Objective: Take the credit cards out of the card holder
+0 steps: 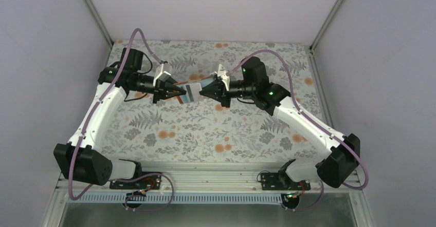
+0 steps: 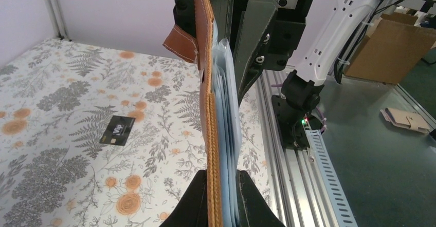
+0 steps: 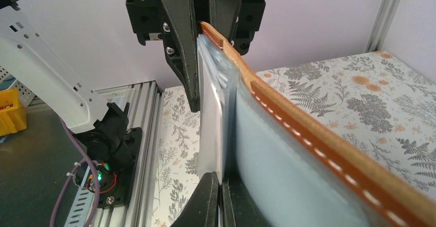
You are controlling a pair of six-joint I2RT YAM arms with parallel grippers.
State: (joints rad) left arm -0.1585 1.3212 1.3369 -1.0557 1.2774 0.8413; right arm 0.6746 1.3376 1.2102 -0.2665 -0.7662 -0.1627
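Floral table (image 1: pixel 205 129); both arms (image 1: pixel 103 109) angled inward, left jaws pinching card holder (image 1: pixel 189 92), right jaws pinching a white card in it.

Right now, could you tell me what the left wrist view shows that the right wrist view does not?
Only left wrist: a black card lying on the table, and the holder's brown tab. Only right wrist: a yellow bin beyond the table edge. Both: the card holder held on edge above the table, left gripper shut on it and right gripper shut on a white card sticking out of it.

mid-air: card holder (image 1: pixel 189 92) held by left gripper (image 1: pixel 172 92), white card in it held by right gripper (image 1: pixel 206 91), bars the way
table (image 1: pixel 205 134): black card (image 2: pixel 117 131) lies flat, room above
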